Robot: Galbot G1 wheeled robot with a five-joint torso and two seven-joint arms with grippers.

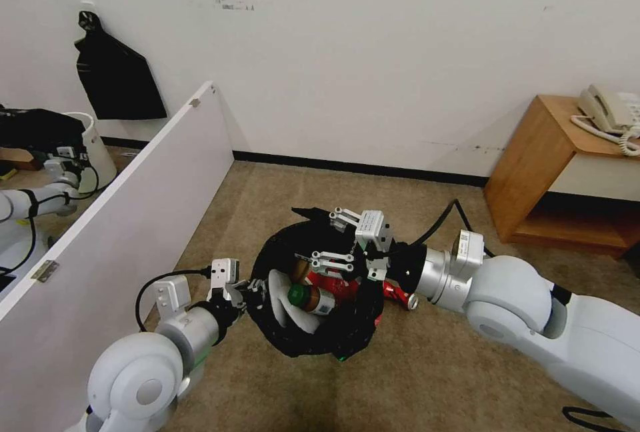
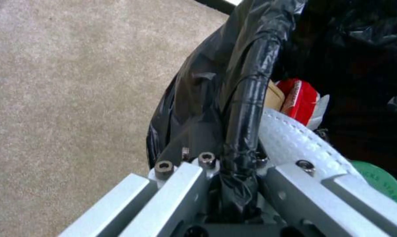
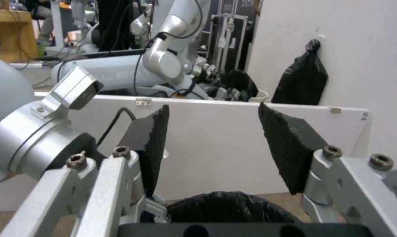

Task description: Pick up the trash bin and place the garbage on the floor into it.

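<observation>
The trash bin, lined with a crinkly black bag, is held above the beige carpet floor. My left gripper is shut on its near rim; the left wrist view shows the bag-wrapped rim pinched in that gripper. Garbage lies inside: a white slipper, a green-capped bottle, a red carton and a brown cardboard piece. My right gripper hovers open and empty over the bin's far side. A red can lies beside the bin under my right wrist.
A white partition board stands along the left. A wooden side table with a telephone is at the right wall. A flat black bag hangs on the wall. A pale bucket and another robot arm sit beyond the partition.
</observation>
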